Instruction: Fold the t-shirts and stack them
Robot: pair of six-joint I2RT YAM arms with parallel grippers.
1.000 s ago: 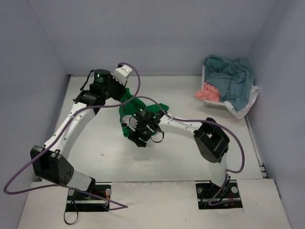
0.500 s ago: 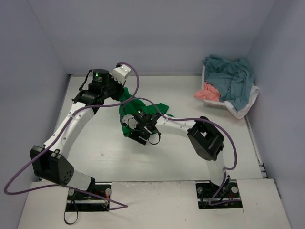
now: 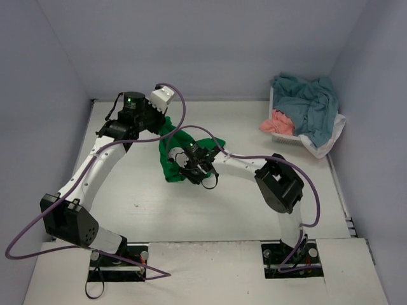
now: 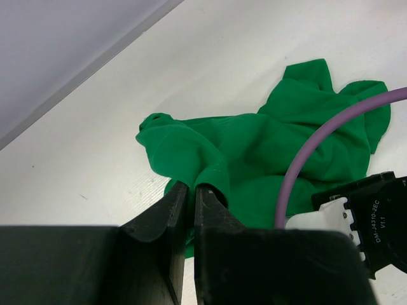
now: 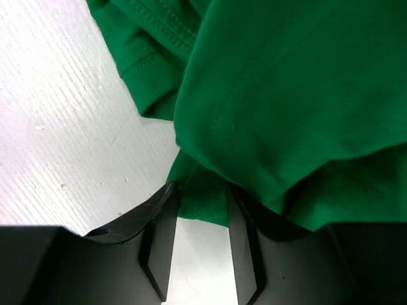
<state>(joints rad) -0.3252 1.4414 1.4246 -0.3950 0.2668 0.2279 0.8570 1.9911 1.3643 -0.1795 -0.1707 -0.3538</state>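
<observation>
Trouble looked most likely to come from the two grips being uneven. The left tool (image 4: 191,188) had its jaws almost together, pinching a raised fold of the green shirt (image 4: 273,140). The right tool (image 5: 200,190) stood narrowly parted with only a lower edge of cloth between its jaws, and it did not look to be squeezing that edge. If the arms lifted or spread from here, I judged the right side could slip off the thin edge and the shirt would swing from one point. The left tool may also have caught more than one layer, which would drag the bunch along rather than open it. The purple cable (image 4: 318,146) draped over the cloth could snag too. The shirt lay crumpled on the desk (image 3: 146,203), well to the left of the basket (image 3: 285,138), which held a teal shirt (image 3: 305,101) and a pink shirt (image 3: 275,122), so folding had hardly begun. The overhead view gave this layout, but the arms hid both grips. The left wrist view showed the pinched fold and the shirt's spread. Only the right wrist view showed the hem stitching and the gap at the right jaws.
</observation>
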